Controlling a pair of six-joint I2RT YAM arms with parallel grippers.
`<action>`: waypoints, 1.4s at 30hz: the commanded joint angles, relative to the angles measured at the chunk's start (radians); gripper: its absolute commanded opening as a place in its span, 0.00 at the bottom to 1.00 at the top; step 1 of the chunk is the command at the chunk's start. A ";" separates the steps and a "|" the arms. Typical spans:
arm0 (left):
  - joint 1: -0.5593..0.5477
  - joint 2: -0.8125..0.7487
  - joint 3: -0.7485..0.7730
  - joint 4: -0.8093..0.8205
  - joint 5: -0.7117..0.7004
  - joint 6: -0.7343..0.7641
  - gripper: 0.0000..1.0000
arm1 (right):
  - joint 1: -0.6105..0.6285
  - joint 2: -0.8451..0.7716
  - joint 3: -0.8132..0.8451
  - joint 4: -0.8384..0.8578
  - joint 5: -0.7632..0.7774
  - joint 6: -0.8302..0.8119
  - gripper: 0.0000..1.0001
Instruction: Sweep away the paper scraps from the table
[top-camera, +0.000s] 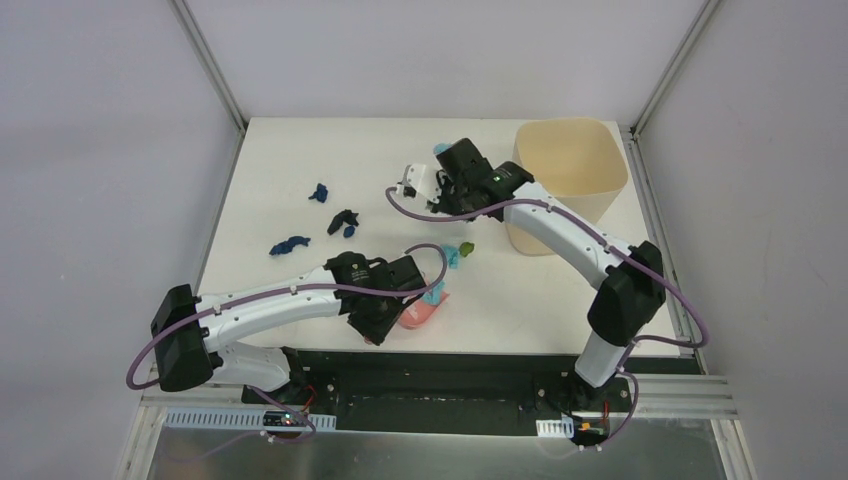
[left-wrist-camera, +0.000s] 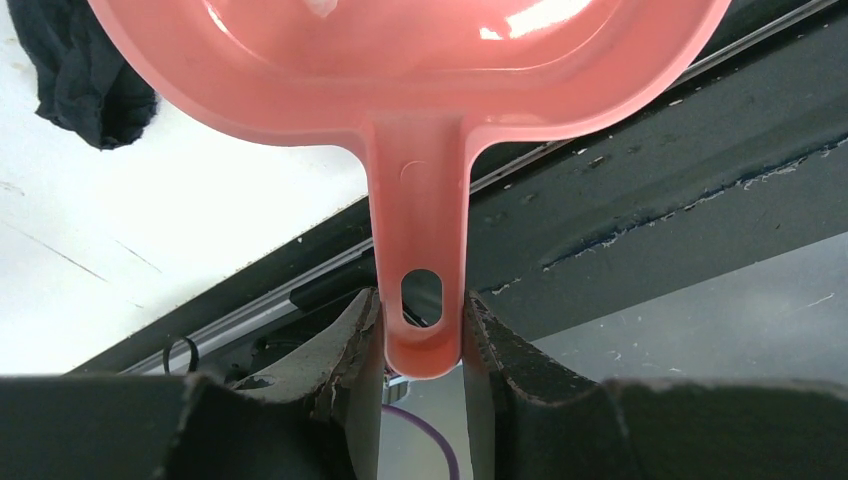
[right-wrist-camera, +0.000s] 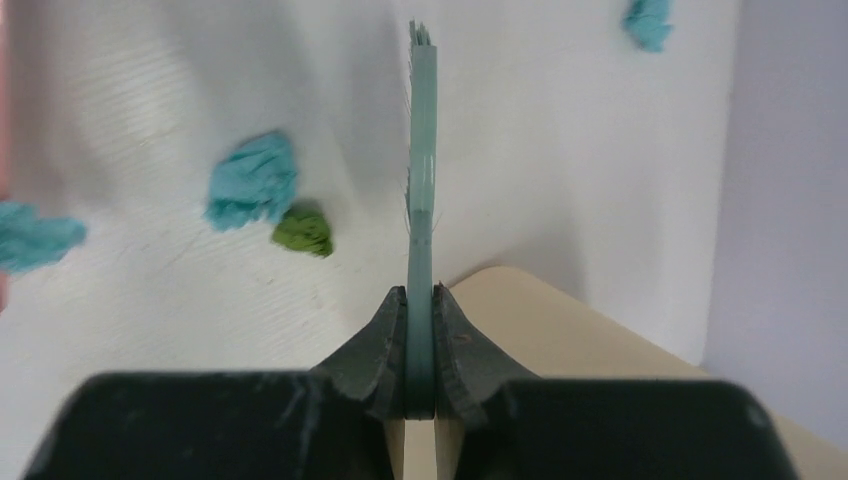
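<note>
My left pincer (left-wrist-camera: 420, 335) clamps the pink dustpan (left-wrist-camera: 420, 100) by its handle end; my right pincer (right-wrist-camera: 420, 300) clamps the teal brush (right-wrist-camera: 422, 150). Paper scraps (right-wrist-camera: 253, 180) lie scattered on the table (top-camera: 290, 170), 2 near the brush. Risk: the pan may pivot under brush pressure, letting scraps escape.

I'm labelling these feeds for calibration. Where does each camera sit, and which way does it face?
Top external: above and behind the bases, looking down on the table, bin and scraps; left arm and right arm show.
Left wrist: on the left arm, looking along the left hand at the pink dustpan, clamped by its handle.
Right wrist: on the right arm, looking along the right hand and its clamped teal brush toward the table.
Shared: top and right wrist both show the olive scrap beside a teal scrap.
</note>
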 joint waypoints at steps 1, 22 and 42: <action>-0.004 0.006 0.000 0.044 0.042 -0.016 0.00 | -0.022 -0.011 -0.011 0.314 0.187 -0.007 0.00; -0.052 0.028 0.002 0.059 0.076 -0.056 0.00 | -0.118 0.488 0.279 0.641 0.216 -0.389 0.00; -0.052 0.086 0.093 -0.162 0.040 0.072 0.00 | -0.018 -0.086 -0.101 -0.052 0.007 -0.289 0.00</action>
